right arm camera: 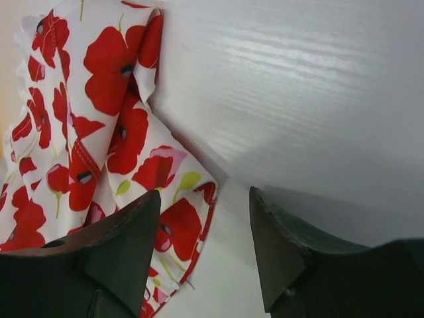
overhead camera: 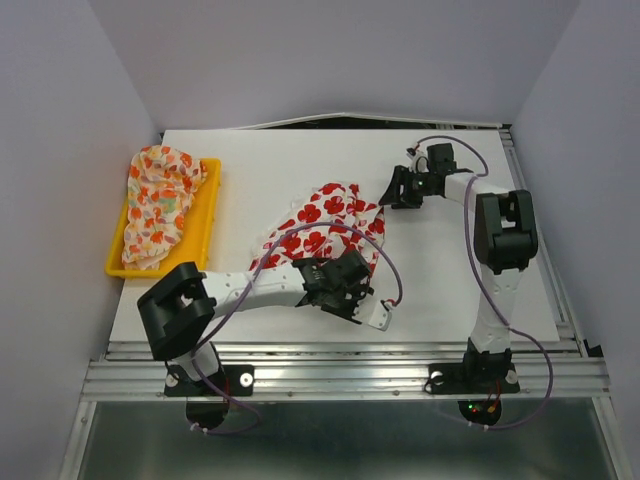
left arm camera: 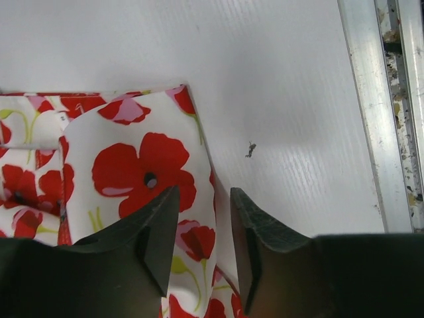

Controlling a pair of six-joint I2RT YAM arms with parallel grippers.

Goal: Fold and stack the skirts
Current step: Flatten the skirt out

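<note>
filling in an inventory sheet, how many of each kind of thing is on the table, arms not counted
skirts: 2, the red-flowered skirt and the orange-print skirt, which lies in the yellow tray
trays: 1
total: 3

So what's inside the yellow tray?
A crumpled cream skirt with orange, red and green print fills the yellow tray. Anything under it is covered by the cloth.
</note>
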